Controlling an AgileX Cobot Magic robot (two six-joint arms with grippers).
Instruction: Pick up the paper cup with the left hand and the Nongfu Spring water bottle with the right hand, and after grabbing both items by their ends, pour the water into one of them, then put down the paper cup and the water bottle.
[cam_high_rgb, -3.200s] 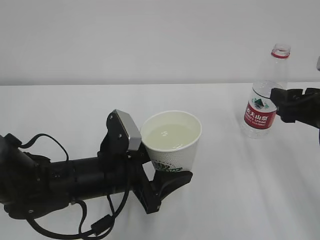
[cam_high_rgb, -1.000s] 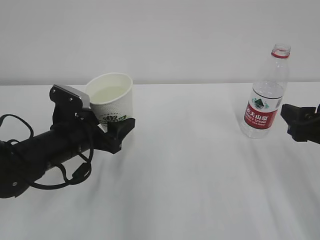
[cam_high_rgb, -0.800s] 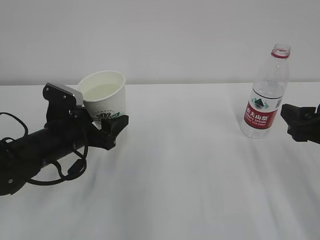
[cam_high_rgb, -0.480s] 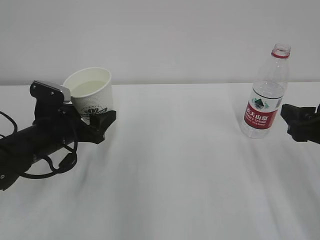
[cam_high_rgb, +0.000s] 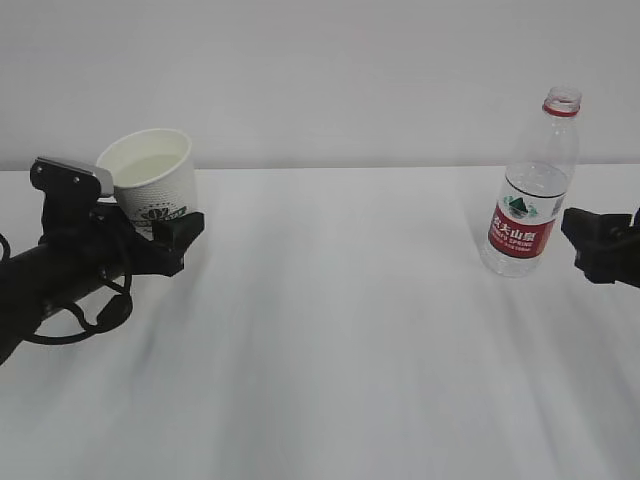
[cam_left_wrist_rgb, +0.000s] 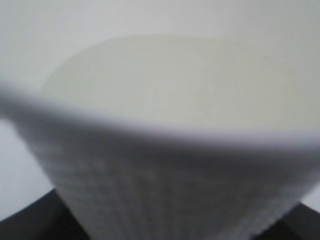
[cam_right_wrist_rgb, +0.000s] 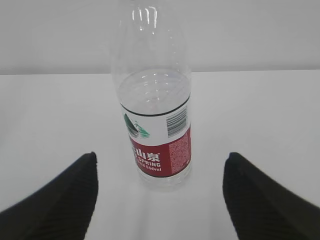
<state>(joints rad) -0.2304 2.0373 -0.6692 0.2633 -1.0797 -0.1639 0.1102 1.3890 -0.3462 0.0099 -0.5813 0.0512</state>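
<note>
Evidently the pouring is done and the step in hand is setting down the paper cup, which sits at the left of the exterior frame, clamped in the left pincer and carrying liquid. In my judgement it should be lowered level and slowly until its base rests flat on the table, and only then released, since any tilt risks a spill. The left arm lies low and nearly horizontal, entering from the lower left edge; the cup leans slightly. Whether the base touches the table cannot be told. The water bottle stands upright and uncapped at the right of the frame, free of the right pincer, whose jaws stand wide apart on either side, just short of it.
</note>
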